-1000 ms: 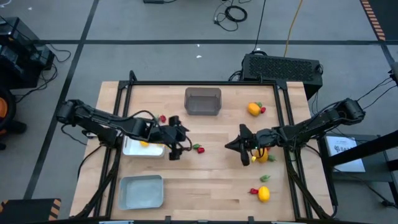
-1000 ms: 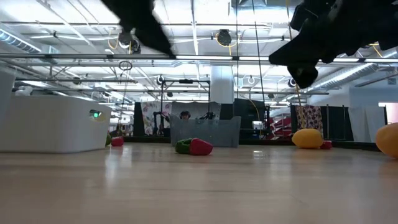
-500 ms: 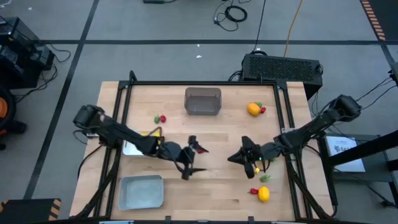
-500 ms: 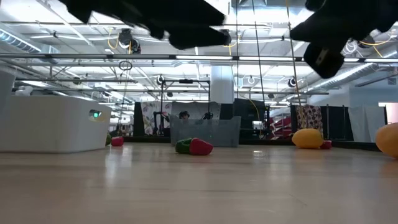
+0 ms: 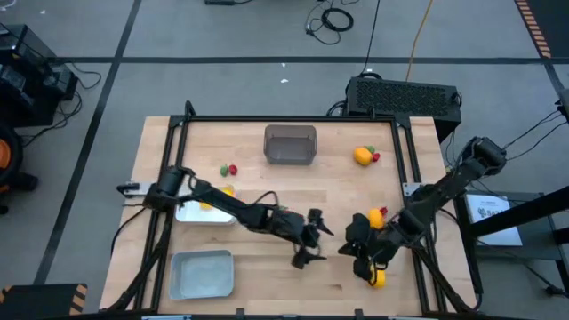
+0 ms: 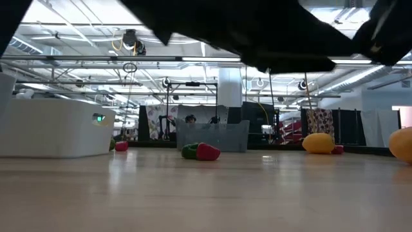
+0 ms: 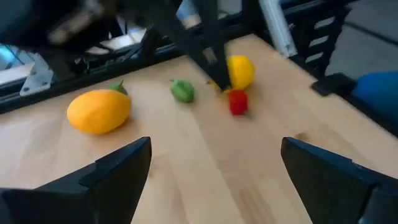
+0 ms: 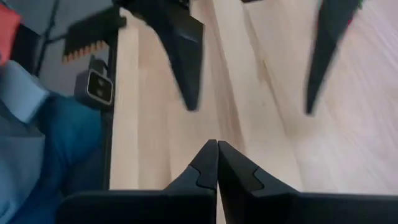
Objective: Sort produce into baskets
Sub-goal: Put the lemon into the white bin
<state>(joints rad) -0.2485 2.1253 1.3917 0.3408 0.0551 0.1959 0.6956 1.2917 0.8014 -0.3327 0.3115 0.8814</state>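
left gripper (image 5: 311, 246) fingers spread wide, empty, mid-table | right gripper (image 5: 358, 246) fingers pressed together, holding nothing, near yellow round (image 5: 377, 278) | white tray (image 5: 191, 212) has yellow piece

Yellow lemon (image 7: 99, 111), green piece (image 7: 182, 91), red berry (image 7: 237, 102) (pale wood table (image 5: 329, 191))

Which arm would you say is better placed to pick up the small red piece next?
Probably the left: the left gripper is open and faces the red piece directly, while the right gripper is shut.
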